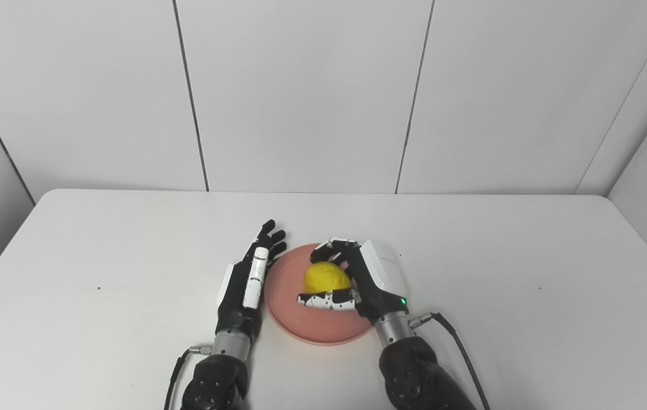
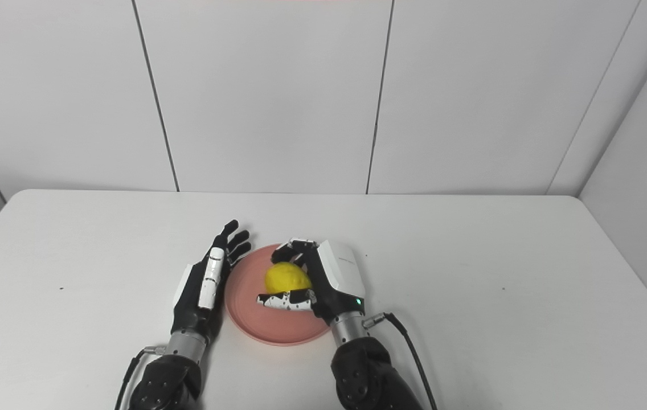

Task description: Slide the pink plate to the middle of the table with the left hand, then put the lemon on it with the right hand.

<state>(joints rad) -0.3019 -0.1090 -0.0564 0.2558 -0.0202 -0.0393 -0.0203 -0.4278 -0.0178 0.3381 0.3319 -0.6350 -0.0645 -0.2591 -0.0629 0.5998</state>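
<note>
Both hands are flanking the pink plate [image 1: 323, 327]: my right hand [image 1: 366, 279] is cupping the lemon [image 1: 326, 278] directly over it, my left hand [image 1: 246, 279] upright on its edge, empty.

Both eye views look down and forward from the robot's head, over the white tabletop [image 1: 471, 256] toward the paneled back wall [image 1: 301, 91], with the arms entering at the bottom edge. The right eye view sits slightly to the right, so everything appears shifted left in it. They share nearly the whole scene, from the tabletop's near part to the wall.
</note>
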